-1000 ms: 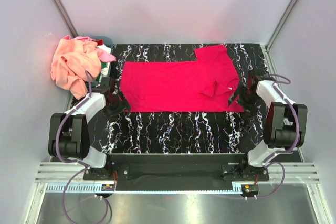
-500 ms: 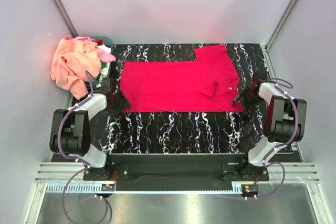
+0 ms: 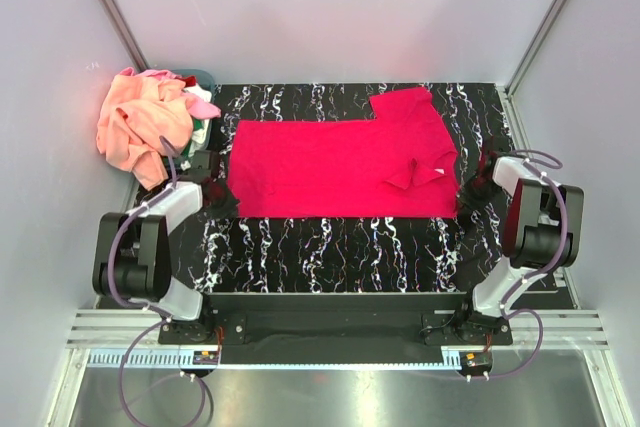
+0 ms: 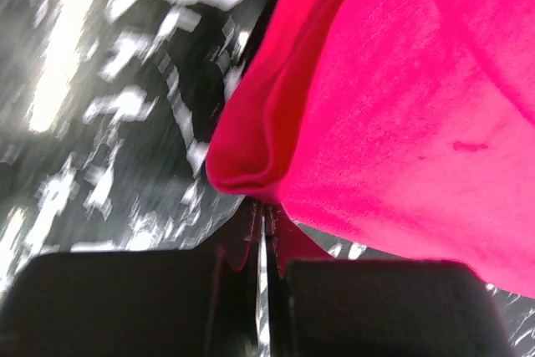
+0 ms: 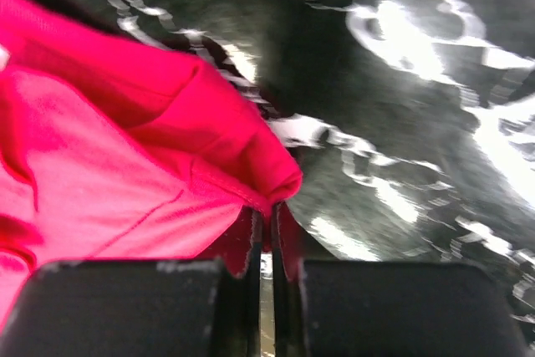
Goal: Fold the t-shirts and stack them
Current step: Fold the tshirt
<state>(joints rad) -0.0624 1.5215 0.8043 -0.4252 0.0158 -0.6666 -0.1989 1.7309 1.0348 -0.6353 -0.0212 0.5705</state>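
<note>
Both pinched shut: left fingers (image 4: pixel 125 307) and right fingers (image 5: pixel 393 307) each clamp a near corner of the spread crimson-red cloth t-shirt (image 3: pixel 340 162), seemingly to tug its near edge straight.

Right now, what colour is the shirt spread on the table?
Crimson red t-shirt; clearest in the top view.

Near corners of red t-shirt (image 3: pixel 335 162) now pinched, left gripper (image 4: pixel 261 216) and right gripper (image 5: pixel 269 219) closed (both open a second ago)

White-shelled black arms (image 3: pixel 170 203), looping purple cables (image 3: pixel 116 242)
</note>
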